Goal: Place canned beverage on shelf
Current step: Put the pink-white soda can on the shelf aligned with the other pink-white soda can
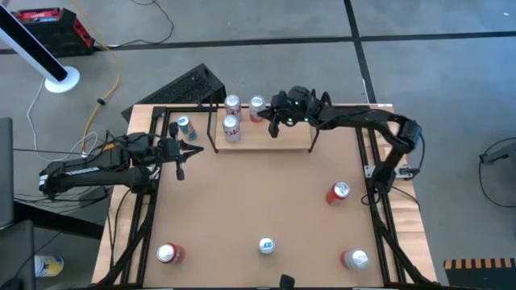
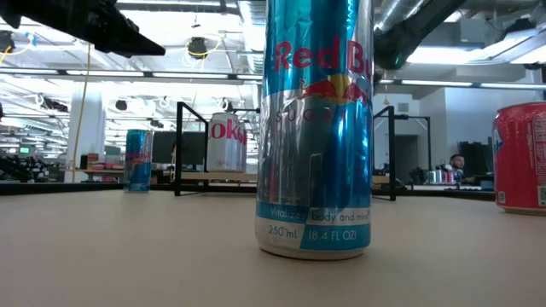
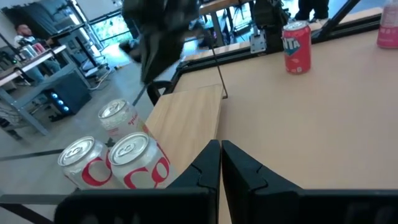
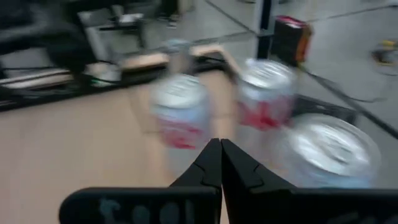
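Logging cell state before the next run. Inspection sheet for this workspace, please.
Surface: brown tabletop, bare in the middle.
Job's things: shelf at the far edge holds three cans; blue can beside it; four more cans on the near half.
Clutter: nothing seen.
Grippers: left gripper shut, empty, left of the shelf; right gripper shut, empty, over the shelf.
Cables: yellow cable on the floor.
Surroundings: red case, white stand base.
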{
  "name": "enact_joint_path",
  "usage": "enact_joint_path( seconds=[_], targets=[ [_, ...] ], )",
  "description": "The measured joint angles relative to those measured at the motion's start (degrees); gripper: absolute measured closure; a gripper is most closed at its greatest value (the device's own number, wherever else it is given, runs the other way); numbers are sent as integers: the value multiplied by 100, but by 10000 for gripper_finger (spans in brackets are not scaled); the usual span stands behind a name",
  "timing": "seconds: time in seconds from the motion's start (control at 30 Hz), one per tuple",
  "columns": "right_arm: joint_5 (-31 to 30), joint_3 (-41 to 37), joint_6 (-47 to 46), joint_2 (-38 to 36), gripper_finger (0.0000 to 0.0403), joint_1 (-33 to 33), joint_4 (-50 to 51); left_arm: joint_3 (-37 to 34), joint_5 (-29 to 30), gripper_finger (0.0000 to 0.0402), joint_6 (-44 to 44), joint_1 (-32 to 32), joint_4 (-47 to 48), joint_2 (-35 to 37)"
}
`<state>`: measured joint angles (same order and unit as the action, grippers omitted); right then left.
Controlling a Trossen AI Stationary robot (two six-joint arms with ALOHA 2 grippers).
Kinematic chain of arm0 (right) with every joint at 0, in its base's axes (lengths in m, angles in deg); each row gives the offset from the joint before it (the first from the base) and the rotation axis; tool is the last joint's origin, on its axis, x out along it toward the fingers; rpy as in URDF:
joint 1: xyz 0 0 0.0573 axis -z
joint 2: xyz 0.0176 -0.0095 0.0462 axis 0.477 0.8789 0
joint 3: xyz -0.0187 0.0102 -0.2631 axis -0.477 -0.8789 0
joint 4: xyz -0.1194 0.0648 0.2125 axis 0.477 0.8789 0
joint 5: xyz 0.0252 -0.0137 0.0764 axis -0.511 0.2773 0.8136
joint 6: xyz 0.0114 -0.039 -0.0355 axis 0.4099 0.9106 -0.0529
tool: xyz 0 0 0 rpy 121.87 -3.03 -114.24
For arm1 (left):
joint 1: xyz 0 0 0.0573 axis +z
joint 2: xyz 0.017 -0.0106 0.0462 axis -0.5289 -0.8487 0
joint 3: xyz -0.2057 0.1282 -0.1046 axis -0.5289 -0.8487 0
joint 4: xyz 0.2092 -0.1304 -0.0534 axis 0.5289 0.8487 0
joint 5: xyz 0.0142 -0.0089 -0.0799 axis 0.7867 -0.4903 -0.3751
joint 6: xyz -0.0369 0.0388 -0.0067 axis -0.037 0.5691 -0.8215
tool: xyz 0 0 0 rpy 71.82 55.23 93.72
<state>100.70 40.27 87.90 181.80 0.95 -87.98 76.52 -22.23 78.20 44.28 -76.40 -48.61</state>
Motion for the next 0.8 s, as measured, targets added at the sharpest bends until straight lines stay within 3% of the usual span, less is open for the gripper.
enact_joint_path(
  seconds=[0.2,0.3,0.43,0.5,0.7,0.8],
  targets=[
    [8,83,-324,-1577,379,-841,2276,-13,-22,401,269,1,-264,-77],
    [-493,406,-799,-2329,380,-1572,3930,-13,-132,401,436,1,-710,-148],
    [-1390,705,-2227,-2960,378,-2538,5512,-13,-169,401,689,0,-1010,-218],
    [-1502,728,-2919,-3244,374,-2913,5873,-13,-169,401,725,1,-1053,-250],
    [-1525,725,-5020,-3533,367,-3849,6783,-13,-171,401,746,1,-1278,-322],
    [-1012,725,-6415,-3515,366,-4230,7082,-13,-180,401,698,1,-1333,-327]
  ],
)
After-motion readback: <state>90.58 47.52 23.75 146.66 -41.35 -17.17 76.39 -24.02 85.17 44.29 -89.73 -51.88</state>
